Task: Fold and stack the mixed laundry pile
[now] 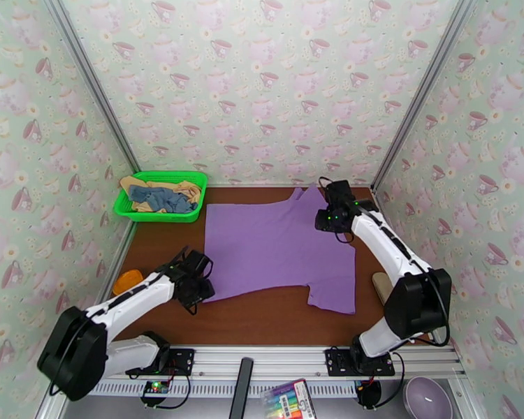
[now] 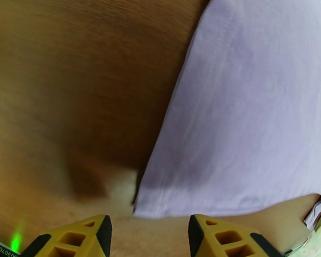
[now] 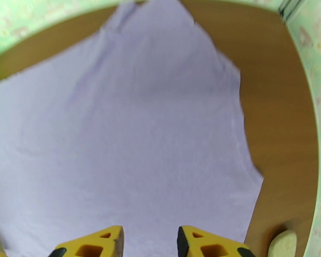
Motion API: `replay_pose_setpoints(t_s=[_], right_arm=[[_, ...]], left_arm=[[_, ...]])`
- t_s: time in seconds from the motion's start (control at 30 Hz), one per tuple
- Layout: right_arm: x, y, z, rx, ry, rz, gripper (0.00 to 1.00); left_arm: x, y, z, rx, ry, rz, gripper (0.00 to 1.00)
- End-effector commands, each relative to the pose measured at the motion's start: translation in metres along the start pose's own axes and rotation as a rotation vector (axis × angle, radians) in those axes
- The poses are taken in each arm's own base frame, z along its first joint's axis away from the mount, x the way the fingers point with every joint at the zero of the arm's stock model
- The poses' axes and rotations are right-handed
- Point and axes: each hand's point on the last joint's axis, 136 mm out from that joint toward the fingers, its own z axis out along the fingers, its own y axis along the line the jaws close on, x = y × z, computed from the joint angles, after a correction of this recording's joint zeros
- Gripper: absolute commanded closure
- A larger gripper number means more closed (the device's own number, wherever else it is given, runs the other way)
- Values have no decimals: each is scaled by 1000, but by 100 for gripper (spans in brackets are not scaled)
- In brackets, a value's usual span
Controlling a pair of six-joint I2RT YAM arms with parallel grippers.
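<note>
Over in the worktop's [image 1: 262, 322] far-left corner, the green basket [image 1: 157, 217] is holding the tan-yellow shirt [image 1: 131, 183] and the slate-blue shirt [image 1: 161, 198], all bunched up together. The left pincer [image 2: 150, 225] is hovering by the near-left part of the worktop. Its jaws are sitting partly apart and gripping nothing. The purple T-shirt [image 1: 276, 246] is lying spread flat across the middle, with one hem corner just ahead of those fingertips. The right pincer [image 3: 150, 236] is hanging over the tee's far-right edge, also partly apart and grasping nothing.
</note>
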Motion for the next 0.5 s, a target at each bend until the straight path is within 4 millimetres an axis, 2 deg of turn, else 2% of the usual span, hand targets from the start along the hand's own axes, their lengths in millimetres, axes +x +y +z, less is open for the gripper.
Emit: replay_pose_setpoints(t_s=[0.0, 0.17, 0.3, 0.33, 0.37, 0.4, 0.47], right_arm=[[-1, 6, -12, -34, -45, -4, 61], [6, 3, -18, -31, -47, -5, 64], [9, 3, -31, -49, -72, -20, 66], [8, 5, -36, -60, -85, -31, 65], [9, 6, -42, -73, -99, -47, 61], [9, 8, -49, -89, -119, -69, 55], [11, 16, -65, -124, -165, -129, 50]], left_arm=[[1, -6, 12, 12, 11, -4, 50], [4, 0, 26, -32, 30, 10, 62], [-4, -2, 32, -52, 15, 30, 85], [-8, -2, 33, -61, 11, 35, 95], [-12, -4, 33, -65, 8, 40, 100], [-17, -4, 34, -72, 4, 44, 100], [-28, -4, 31, -78, -6, 49, 100]])
